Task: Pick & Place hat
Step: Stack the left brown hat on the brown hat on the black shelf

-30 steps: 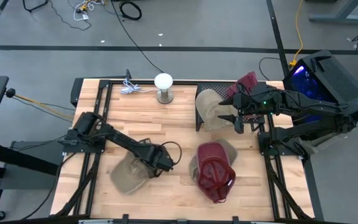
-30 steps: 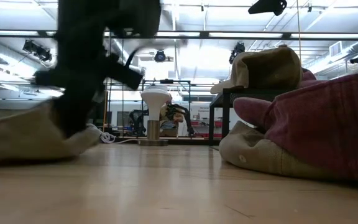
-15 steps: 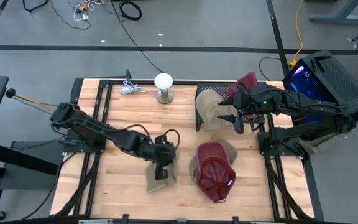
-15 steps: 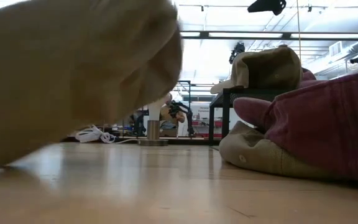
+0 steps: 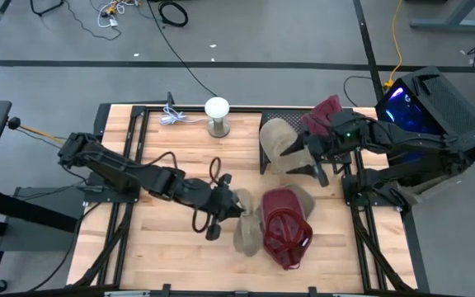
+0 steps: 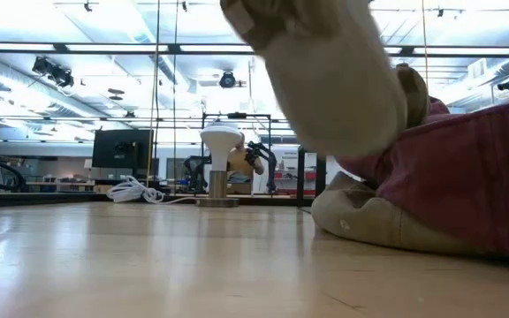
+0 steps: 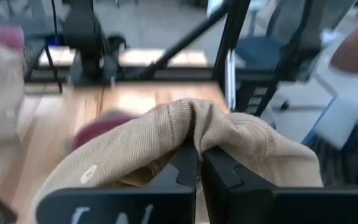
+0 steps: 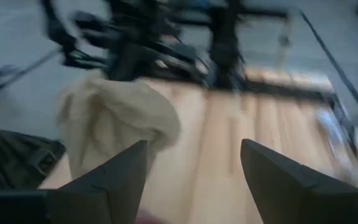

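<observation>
The left arm reaches from the table's left edge across the wooden table [image 5: 171, 148] toward its middle, and the left gripper [image 5: 225, 205] has its fingers pressed together on a fold of the tan hat [image 5: 244, 224], which hangs lifted off the boards; the left wrist view shows the cloth pinched between the two dark fingers [image 7: 182, 168]. Behind it, near the far edge, stand a white lamp-like object [image 5: 217, 114] and a coiled white cable [image 5: 171, 118]. Just right of the held hat, touching or nearly so, lies the maroon cap [image 5: 285, 231] on another tan hat. Farther right, the right gripper [image 5: 310, 161] hovers with fingers spread beside a tan hat [image 5: 277, 140] on a black rack [image 5: 262, 157], a maroon hat [image 5: 326, 111] behind.
</observation>
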Controlling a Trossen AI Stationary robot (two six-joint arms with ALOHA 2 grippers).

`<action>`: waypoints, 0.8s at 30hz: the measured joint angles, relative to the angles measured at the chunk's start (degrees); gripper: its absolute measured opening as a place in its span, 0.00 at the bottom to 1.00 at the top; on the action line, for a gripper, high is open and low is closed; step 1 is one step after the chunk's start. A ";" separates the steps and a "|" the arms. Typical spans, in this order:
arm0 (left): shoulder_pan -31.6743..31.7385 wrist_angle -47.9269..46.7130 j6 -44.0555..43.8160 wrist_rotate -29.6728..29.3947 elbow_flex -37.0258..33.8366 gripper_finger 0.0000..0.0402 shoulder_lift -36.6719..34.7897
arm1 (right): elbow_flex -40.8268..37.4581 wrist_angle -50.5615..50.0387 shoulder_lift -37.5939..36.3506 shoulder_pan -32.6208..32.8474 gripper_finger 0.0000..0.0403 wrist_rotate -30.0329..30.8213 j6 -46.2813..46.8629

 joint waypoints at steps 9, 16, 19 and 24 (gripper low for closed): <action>1.99 10.91 -0.46 0.02 0.09 0.03 -2.07 | 0.00 4.58 1.06 4.78 0.64 -1.32 -5.97; 4.46 14.47 -0.78 6.52 0.09 0.02 -2.09 | 0.04 11.26 4.72 6.02 0.64 -1.33 -7.79; 5.08 15.13 -1.38 6.66 0.09 0.04 -2.07 | 0.04 15.15 7.40 6.00 0.64 -1.46 -7.58; 5.68 16.01 -2.00 6.68 0.09 0.02 -2.08 | 0.04 20.78 12.34 6.00 0.64 -2.94 -9.40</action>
